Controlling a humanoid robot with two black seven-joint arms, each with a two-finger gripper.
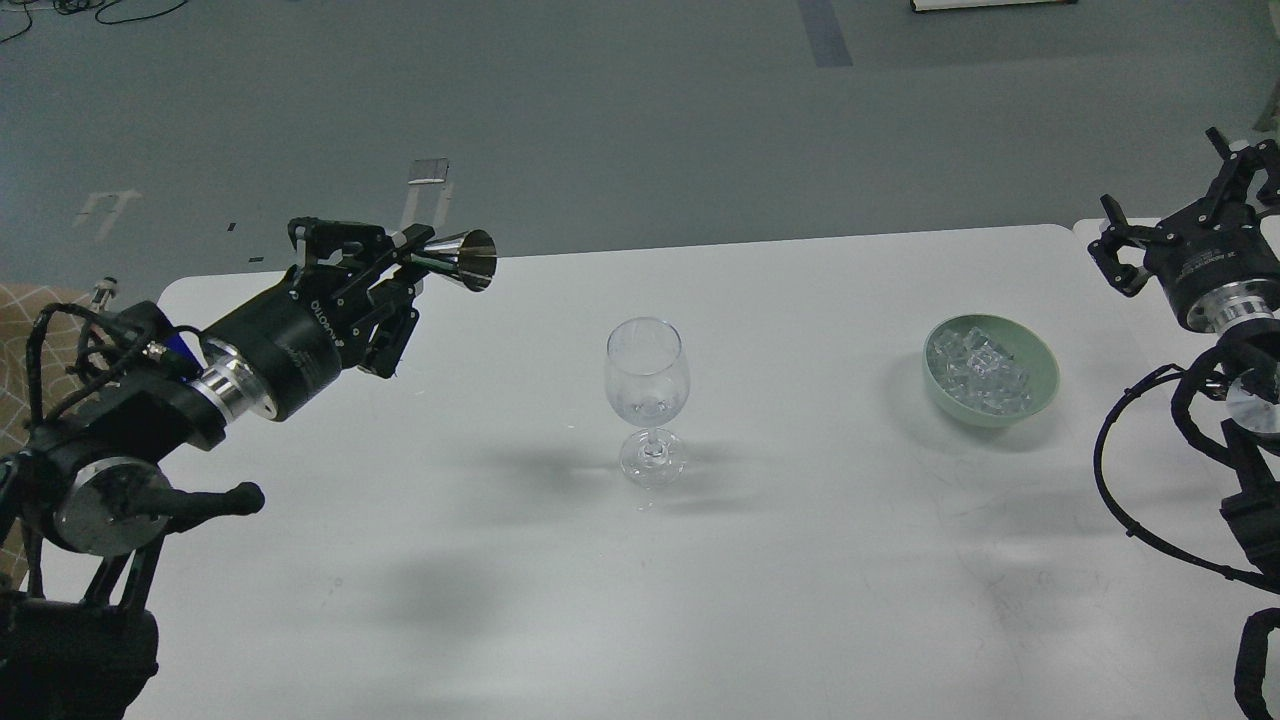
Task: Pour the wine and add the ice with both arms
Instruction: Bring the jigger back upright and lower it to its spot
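A white table (800, 560) stretched before me over a grey floor. At its middle stood a clear wine glass (647, 400), a trace of wine in the bowl. Right of it, ice (978, 375) heaped a green bowl (1040, 385). My left gripper (395, 285) pinched a steel jigger (462, 260) tipped sideways; my right gripper (1165, 215) hung spread, empty.

One stemmed wine glass (647, 385) stands on one white table (500, 560), alongside one green bowl (1035, 395) holding a heap of ice (978, 375) cubes too many and too clear to count exactly. One metal jigger (462, 260) is in view, and two black robot arms, each ending in one gripper: left gripper (385, 290), right gripper (1165, 215)
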